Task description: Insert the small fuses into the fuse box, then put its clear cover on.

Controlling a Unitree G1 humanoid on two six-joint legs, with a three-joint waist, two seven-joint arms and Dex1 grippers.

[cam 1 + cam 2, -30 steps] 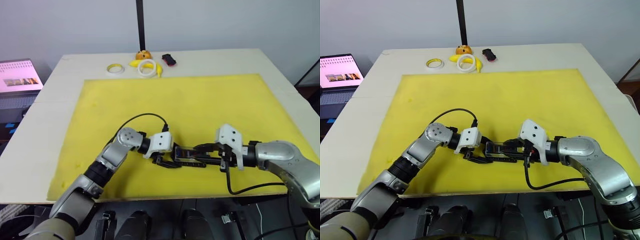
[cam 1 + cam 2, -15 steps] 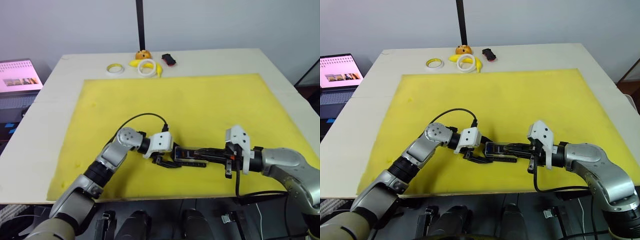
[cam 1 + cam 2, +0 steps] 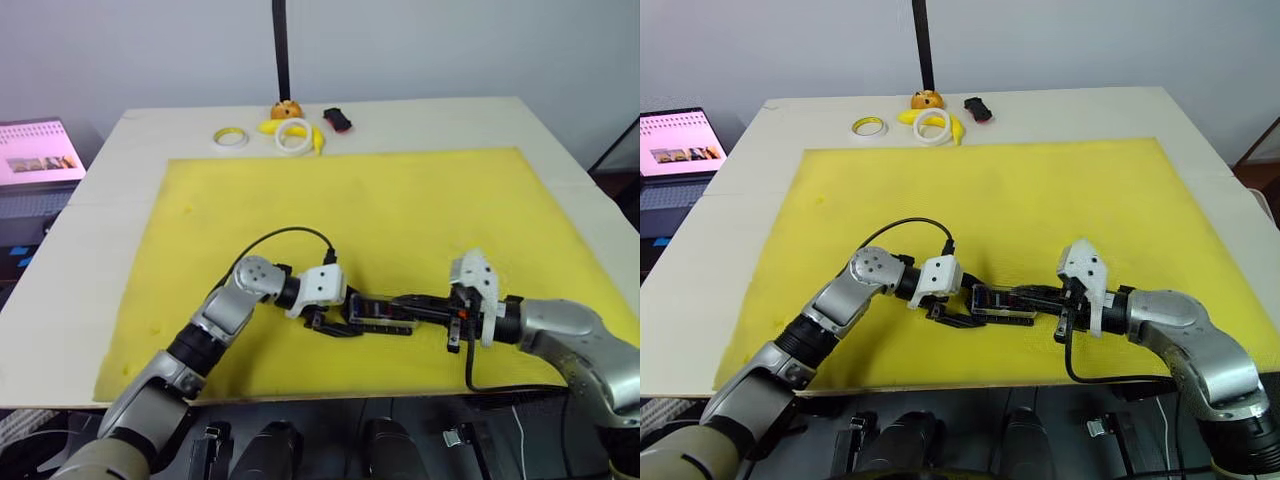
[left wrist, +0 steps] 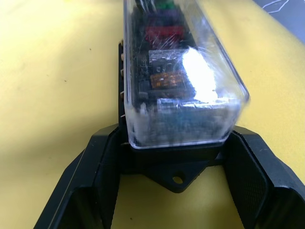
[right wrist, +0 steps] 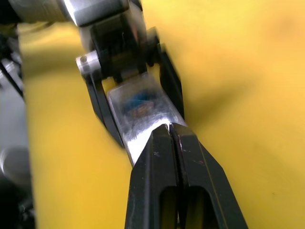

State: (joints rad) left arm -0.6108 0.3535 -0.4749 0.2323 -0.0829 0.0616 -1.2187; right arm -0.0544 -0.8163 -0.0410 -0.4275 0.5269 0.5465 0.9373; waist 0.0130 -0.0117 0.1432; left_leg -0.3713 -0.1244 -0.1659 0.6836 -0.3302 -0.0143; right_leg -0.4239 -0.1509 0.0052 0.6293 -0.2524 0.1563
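The fuse box (image 4: 177, 164) lies on the yellow mat (image 3: 400, 200) near its front edge, with the clear cover (image 4: 183, 71) on top and coloured fuses (image 4: 164, 33) visible under it. The left gripper (image 4: 174, 191) clamps the box's end. The right gripper (image 5: 172, 136), fingers pressed together, touches the cover's other end.

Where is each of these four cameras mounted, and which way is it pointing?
Left and right eye views: on the head, looking down over both arms at the yellow mat.
Left wrist view: on the left arm, along the left gripper, whose fingers flank the fuse box under its clear cover.
Right wrist view: on the right arm, along the shut right gripper.
All share the covered box.
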